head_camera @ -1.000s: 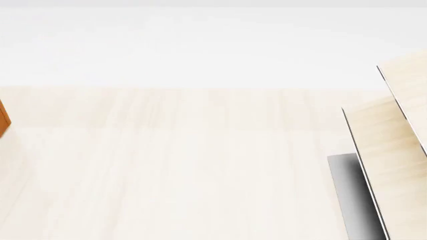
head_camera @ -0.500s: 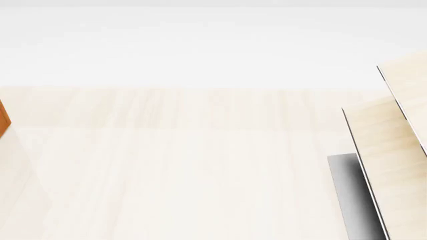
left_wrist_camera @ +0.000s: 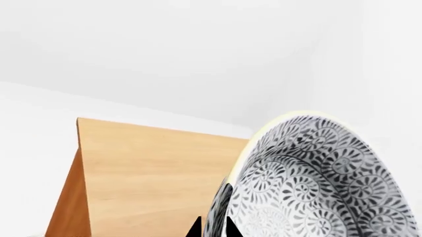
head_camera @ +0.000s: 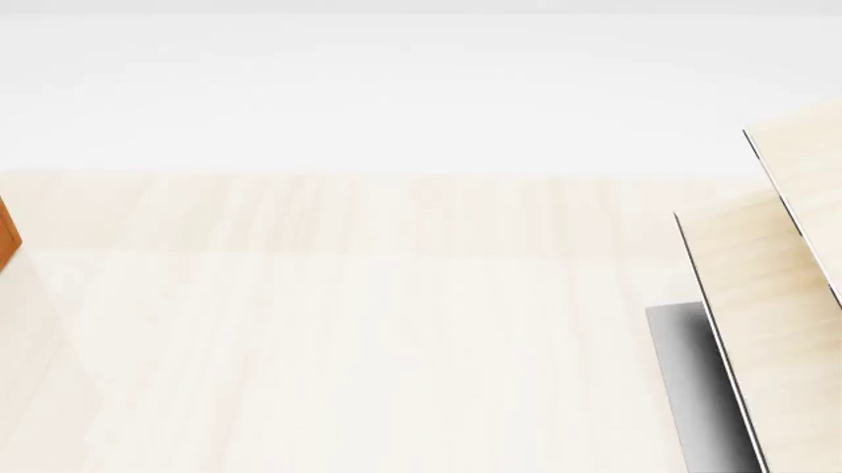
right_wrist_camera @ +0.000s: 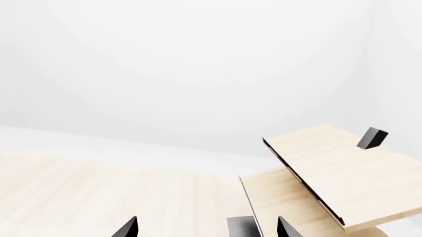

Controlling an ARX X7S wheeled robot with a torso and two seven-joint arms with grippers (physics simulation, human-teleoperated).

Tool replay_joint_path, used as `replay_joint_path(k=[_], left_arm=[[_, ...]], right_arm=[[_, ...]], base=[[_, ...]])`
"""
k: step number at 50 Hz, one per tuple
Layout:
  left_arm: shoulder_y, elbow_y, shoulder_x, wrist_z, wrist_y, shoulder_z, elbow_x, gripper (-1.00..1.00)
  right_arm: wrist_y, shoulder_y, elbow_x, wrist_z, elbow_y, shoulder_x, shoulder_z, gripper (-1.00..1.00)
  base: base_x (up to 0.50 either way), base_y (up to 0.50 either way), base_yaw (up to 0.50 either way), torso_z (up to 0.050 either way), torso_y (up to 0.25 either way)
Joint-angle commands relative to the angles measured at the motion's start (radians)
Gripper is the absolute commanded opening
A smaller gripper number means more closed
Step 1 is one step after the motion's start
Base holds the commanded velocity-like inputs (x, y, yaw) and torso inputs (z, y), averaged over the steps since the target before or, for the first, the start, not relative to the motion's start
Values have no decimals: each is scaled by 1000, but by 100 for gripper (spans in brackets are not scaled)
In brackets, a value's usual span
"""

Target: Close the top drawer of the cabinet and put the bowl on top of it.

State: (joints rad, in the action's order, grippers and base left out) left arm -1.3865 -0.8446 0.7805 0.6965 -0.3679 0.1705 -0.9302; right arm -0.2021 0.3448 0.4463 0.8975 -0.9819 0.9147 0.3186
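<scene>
Left end effector (left_wrist_camera: 211, 228): only two dark fingertips show in the left wrist view, set close together on the rim of the bowl (left_wrist_camera: 316, 182). Nipped shut on that rim, by the look of it. Bowl hangs tilted, patterned inside turned toward the camera, lifted clear of any surface.

Beyond the bowl: flat orange-brown top of the cabinet (left_wrist_camera: 151, 168), one side panel visible. Bowl appears near and slightly above it, not yet resting on it. Cannot tell whether it is over the top or just short of the edge.

The top drawer is not visible in any view, so whether it is closed cannot be told.

Right end effector (right_wrist_camera: 205, 228): two dark fingertips well apart, nothing between them. Open and empty. Ahead of it, the pale counter (right_wrist_camera: 99, 192) and a slanted pale wood rack (right_wrist_camera: 329, 173).

Head view: mostly bare counter, the rack at the right, a sliver of cabinet (head_camera: 7, 236) at the far left. Neither arm nor bowl appears there.

Risks, as judged:
- Rim-only pinch on a tilted bowl; it could pivot or slip out during lowering.
- Released while tilted, it may rock, roll, or slide off the cabinet edge.
- The head camera does not cover the placement, so misjudging the edge is likely.
</scene>
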Motion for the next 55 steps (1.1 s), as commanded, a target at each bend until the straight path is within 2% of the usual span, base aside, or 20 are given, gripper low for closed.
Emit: replay_joint_path(k=[1,8,15,19,55], left_arm=[[15,3,9,-2,24,-12,10,-100],[35,-14,-1,-13,40,-13,13,-100],[-13,-145,-53,-68,83,23,60,-100],[-6,-155,-60,-74,93,23,63,-100],[9,-55,-25,-31,24,2,31,-100]], right_arm=[[-12,-17,0,-1,0,-4,14,100],[-17,-21,0,3,-4,-1,19,100],[-14,-13,3,9,-7,7,14,100],[0,-5,0,8,3,9,13,100],[2,-23,2,3,17,8,32,100]], base=[[0,0,0,0,0],[0,0,0,0,0],[0,0,0,0,0],[0,0,0,0,0],[0,0,0,0,0]])
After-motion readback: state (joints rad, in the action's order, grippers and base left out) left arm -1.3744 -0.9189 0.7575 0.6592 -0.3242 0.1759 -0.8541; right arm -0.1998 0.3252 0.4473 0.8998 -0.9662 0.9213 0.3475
